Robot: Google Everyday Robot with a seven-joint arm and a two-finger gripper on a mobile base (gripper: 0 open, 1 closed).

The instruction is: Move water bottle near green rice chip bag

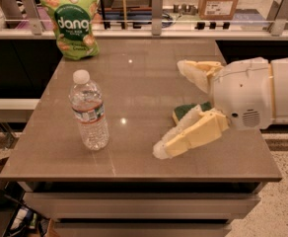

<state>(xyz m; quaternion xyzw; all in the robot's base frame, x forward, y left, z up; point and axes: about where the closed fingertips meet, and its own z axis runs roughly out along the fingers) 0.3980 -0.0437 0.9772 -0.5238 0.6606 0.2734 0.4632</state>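
The water bottle [89,111] stands upright at the front left of the brown table [134,83]; it is clear and ribbed, with a white cap and a label band. The green rice chip bag [71,23] stands at the table's far left corner, well behind the bottle. My gripper [171,110] reaches in from the right above the table's middle right. Its two cream fingers are spread wide and hold nothing. The near fingertip [160,152] is about a hand's width right of the bottle.
A green-and-yellow sponge [187,111] lies on the table, mostly hidden behind my gripper. A railing [156,6] and a counter with boxes run behind the table. The table's front edge is close below the bottle.
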